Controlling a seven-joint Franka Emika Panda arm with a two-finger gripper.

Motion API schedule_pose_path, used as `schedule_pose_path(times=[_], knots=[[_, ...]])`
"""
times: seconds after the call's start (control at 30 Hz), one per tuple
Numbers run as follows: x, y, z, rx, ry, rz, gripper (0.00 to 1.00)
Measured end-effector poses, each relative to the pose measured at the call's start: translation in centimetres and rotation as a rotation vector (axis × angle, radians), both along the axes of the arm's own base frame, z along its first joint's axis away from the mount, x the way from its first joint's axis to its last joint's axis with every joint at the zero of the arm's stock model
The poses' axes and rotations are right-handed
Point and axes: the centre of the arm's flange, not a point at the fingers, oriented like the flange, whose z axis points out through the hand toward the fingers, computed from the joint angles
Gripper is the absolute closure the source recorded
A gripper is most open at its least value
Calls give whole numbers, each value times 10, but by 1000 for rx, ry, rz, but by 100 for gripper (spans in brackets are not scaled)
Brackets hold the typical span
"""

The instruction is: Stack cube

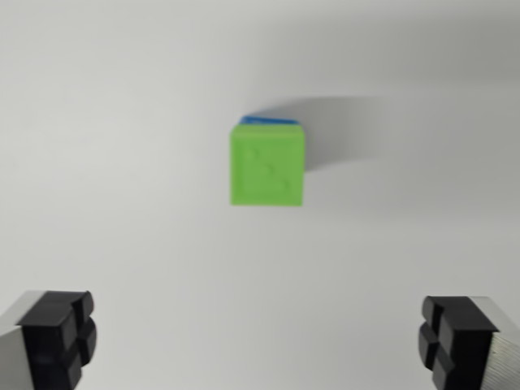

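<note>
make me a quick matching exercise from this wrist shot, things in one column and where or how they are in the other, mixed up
Things:
1. green cube
2. blue cube
3. pincer
4. shadow

Descriptions:
A. open, holding nothing
B. only a thin edge showing
C. on top, centre of view
D. falls toward the wrist view's right

Pairs: 1-C, 2-B, 3-A, 4-D

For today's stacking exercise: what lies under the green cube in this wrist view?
Only a thin blue edge shows past the top side of the green cube, probably a blue cube beneath it. The rest is covered, so its shape and alignment cannot be seen.
</note>
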Motion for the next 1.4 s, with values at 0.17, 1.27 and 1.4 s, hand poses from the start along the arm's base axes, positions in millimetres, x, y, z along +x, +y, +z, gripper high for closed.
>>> schedule_pose_path(times=[0.17, 1.27, 1.4], knots=[[0, 0, 17, 0, -1, 0, 0], [0, 0, 61, 2, 1, 1, 0], [0, 0, 61, 2, 1, 1, 0]])
